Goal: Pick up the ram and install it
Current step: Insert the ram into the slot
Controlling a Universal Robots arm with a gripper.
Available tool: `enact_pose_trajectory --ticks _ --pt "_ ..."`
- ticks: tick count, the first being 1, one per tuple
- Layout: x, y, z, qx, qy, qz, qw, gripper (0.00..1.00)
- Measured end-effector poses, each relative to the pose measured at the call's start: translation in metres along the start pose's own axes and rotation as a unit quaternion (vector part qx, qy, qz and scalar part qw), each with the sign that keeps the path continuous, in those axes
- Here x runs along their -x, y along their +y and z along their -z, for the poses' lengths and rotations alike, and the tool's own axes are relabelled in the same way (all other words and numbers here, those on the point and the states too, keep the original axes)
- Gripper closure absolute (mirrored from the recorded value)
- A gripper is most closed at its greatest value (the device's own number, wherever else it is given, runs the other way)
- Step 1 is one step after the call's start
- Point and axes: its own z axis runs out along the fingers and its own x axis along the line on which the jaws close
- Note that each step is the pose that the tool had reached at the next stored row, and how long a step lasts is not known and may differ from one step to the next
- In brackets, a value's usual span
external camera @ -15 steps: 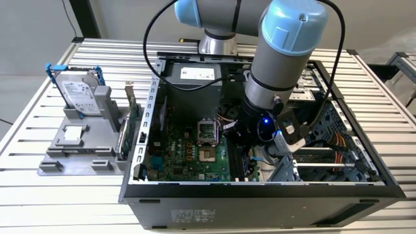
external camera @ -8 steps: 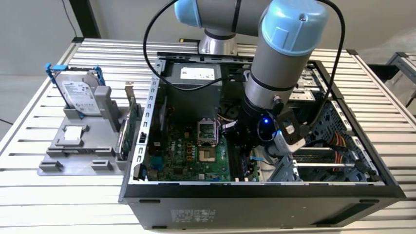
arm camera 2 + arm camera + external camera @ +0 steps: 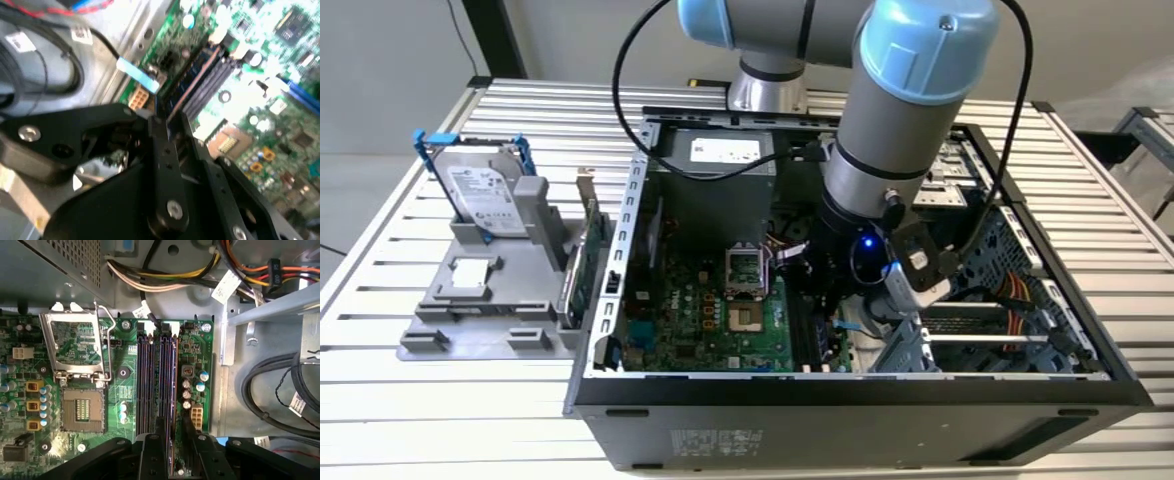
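Tool point(image 3: 170, 440) is open, not gripping ram point(image 3: 166, 385), edge half-hidden.

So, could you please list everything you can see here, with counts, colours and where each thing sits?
open computer case: one, black, on the slatted metal table.
green motherboard: one, on the case floor, carrying an open silver processor socket.
ram, a thin dark bluish-green stick: one, at the motherboard's memory slots, by the gripper.
silver hard drive in a blue frame: one, upright on the grey fixture, exterior view's left.
green expansion card: one, on edge between fixture and case.
cables: several, black, yellow, orange, along the case wall.
robot arm: one, silver and light blue, reaching into the case.
gripper: one, black, at the memory slots.
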Motion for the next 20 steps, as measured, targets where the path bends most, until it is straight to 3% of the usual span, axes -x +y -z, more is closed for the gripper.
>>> enact_pose_trajectory --ticks 5,8,9,20 --pt "-0.0003 -0.0006 0.0209 0.0 0.0 0.0 1.0 0.0" --pt "-0.0003 -0.0011 0.0233 0.0001 -0.0001 0.0 1.0 0.0" --pt "-0.0003 -0.0013 0.0234 0.0 -0.0001 0.0 1.0 1.0" --pt "-0.0003 -0.0034 0.0235 0.0 -0.0001 0.0 1.0 1.0"
